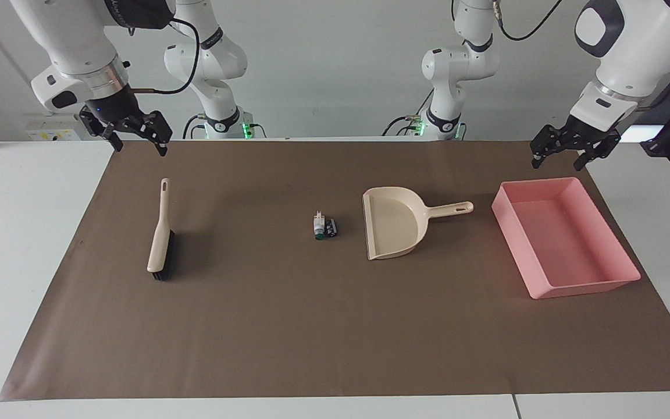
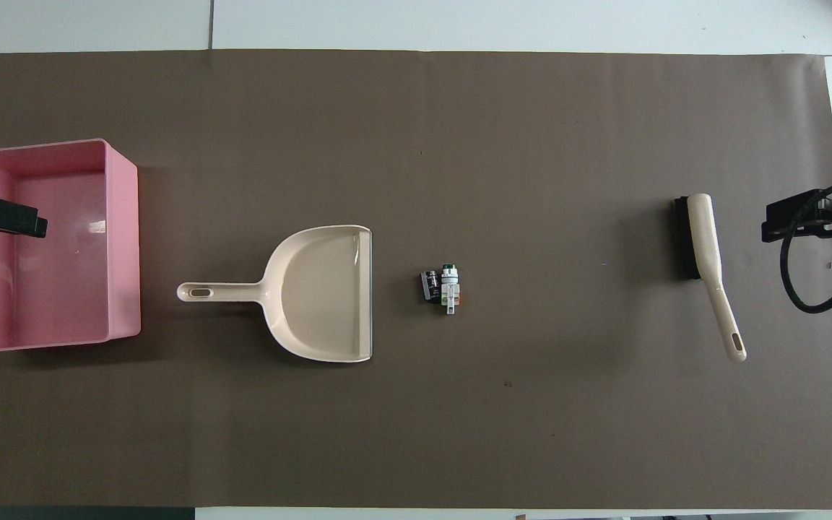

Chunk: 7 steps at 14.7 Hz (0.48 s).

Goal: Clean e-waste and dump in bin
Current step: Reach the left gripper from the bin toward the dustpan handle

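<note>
The e-waste, two tiny electronic parts lying side by side and touching, is found near the middle of the brown paper mat (image 1: pixel 335 326): a whitish-grey part with a green end (image 1: pixel 317 226) and a black cylindrical part (image 1: pixel 330 227). Neither has been swept yet.

Just beside them, toward the left arm's end of the table, a beige plastic dustpan (image 1: pixel 393 228) lies flat, its open lip turned toward the parts and its handle pointing at the bin. The bin, a shallow rectangular pink plastic tray (image 1: pixel 508 230), sits farther along at that end and nothing is seen in it. Well apart, toward the right arm's end, a cream-handled brush with black bristles (image 1: pixel 159 238) lies on the mat, untouched.

The left gripper (image 1: pixel 565 152) hangs in the air over the bin's edge nearest the robots, fingers spread, nothing held. The right gripper (image 1: pixel 132 135) hangs above the mat edge close to the brush's bristle head, fingers likewise spread and empty.

Risks judged from this layout:
- The parts are small and one is round; a fast brush stroke would likely send it rolling past the dustpan lip.
- The dustpan is loose on smooth paper; if not pinned by its handle, it could be pushed away by the sweep.
- The slim brush handle lies flat, so a grasp could slip or skew the bristles.
- A hasty tilt over the low-walled bin could spill parts onto the mat.
</note>
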{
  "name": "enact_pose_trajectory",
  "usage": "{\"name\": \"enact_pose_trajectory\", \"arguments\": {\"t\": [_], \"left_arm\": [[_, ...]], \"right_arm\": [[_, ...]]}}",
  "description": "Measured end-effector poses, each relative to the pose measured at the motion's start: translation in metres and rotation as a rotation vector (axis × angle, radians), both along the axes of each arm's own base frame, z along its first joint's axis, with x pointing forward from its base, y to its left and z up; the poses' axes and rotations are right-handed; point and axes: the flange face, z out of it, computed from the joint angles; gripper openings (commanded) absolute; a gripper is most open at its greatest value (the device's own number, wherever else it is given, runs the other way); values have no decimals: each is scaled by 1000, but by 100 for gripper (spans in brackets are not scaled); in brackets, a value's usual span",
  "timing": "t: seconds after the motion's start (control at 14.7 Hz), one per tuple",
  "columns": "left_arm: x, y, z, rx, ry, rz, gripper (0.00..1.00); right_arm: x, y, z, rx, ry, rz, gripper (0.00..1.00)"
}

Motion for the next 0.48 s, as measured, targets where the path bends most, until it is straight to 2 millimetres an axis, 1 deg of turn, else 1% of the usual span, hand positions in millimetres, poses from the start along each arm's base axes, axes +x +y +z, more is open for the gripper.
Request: {"name": "enact_pose_trajectory", "arguments": {"t": [0.14, 0.27, 0.48], "left_arm": [[0, -3, -5, 2, 5, -171, 99], [0, -12, -13, 3, -2, -370, 99], [-4, -43, -36, -2, 15, -658, 99]], "right_arm": [[-5, -12, -31, 1, -14, 33, 99], [-17, -33, -72, 5, -4, 81, 99], [-34, -74, -138, 18, 21, 136, 99]]}}
